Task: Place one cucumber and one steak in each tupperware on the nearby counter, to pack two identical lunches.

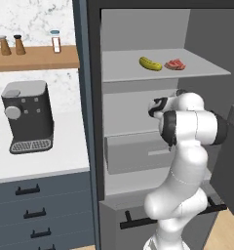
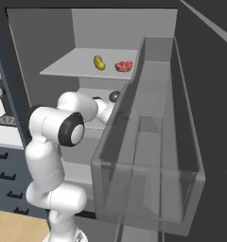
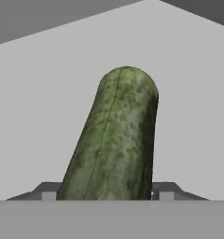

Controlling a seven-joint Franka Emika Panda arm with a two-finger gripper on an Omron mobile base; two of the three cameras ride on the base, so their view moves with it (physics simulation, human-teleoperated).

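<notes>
Deep inside the fridge, the bent arm's pincer [image 3: 107,193] apparently straddles a cucumber [image 3: 115,140], grip uncertain.

One cucumber [image 3: 115,140], one steak [image 1: 175,64], one banana [image 1: 150,63], three shakers [image 1: 55,41].

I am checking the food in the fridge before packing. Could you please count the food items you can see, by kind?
Cucumbers: 1, the green cucumber between the fingertips of the gripper
Steaks: 1, the red steak on the upper shelf
Yellow fruit: 1, the yellow item beside the steak
Total: 3
</notes>
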